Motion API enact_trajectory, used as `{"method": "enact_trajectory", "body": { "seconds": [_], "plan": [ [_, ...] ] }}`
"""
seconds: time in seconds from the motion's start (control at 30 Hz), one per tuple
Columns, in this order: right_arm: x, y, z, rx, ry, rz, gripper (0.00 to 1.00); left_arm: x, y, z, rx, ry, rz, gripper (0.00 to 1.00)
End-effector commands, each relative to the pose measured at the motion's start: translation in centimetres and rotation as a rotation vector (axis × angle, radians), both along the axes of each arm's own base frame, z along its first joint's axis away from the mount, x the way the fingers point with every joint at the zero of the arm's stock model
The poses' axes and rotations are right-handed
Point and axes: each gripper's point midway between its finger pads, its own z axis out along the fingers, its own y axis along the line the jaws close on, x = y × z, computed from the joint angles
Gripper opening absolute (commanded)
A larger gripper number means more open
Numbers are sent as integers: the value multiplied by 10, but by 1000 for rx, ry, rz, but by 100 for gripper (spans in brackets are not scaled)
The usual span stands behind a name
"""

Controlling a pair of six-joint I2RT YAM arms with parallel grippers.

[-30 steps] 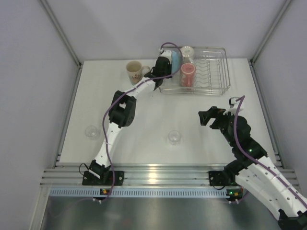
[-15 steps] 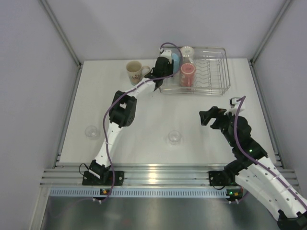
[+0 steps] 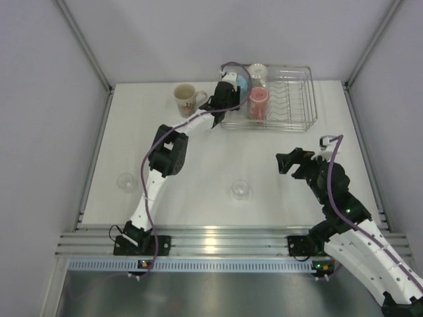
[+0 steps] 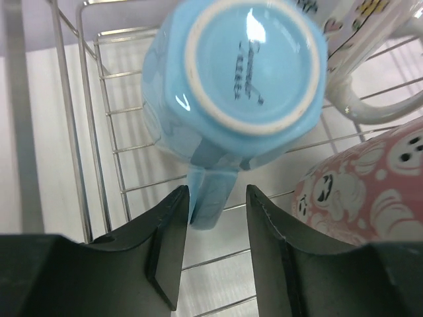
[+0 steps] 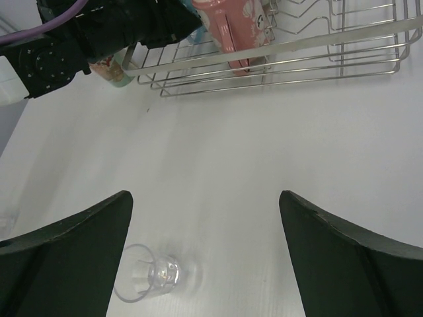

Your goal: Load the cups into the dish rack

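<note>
As I watched from beside the white desk (image 3: 225, 158), the left gripper (image 4: 218, 191) was stretched over the left end of the rectangular silver wire dish rack (image 3: 312, 99). There the light blue ceramic cup (image 4: 248, 66) stood upside down inside the basket, its glazed base facing up at the wrist. The jaws stood parted on either side of the cup's blue handle, and a strip of light showed between the handle and one finger, so the gripper was released, not clenched on it. Just beside the blue cup in the rack sat a pink mug printed with white faces (image 4: 357, 191), and toward the far side a white floral mug with a looped handle (image 4: 370, 39). Upright plate-slot wires ran along the rack's right half. Out on the desk, a cream floral mug with a handle (image 3: 186, 99) stood upright just left of the rack, close to the left arm. Nearer the arms' bases and well apart from each other stood a small clear glass (image 3: 125, 181) at the left and a second small clear glass (image 3: 240, 189) near the middle. The right gripper (image 5: 205, 198) hovered above the desk short of the rack, its jaws spread wide and gripping nothing.
</note>
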Motion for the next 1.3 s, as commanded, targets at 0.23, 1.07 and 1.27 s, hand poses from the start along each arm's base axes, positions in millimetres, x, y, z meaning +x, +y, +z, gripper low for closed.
{"method": "enact_trajectory", "body": {
  "seconds": [0.23,1.07,1.27],
  "plan": [
    [-2,-9,30,23,-62,-32,93,16,-1,101,-107,-185,40,43],
    [0,-13,24,-7,-54,-50,93,21,4,77,-63,-176,62,33],
    [0,-11,23,5,-52,-44,93,16,4,78,-31,-181,30,39]
  ]
}}
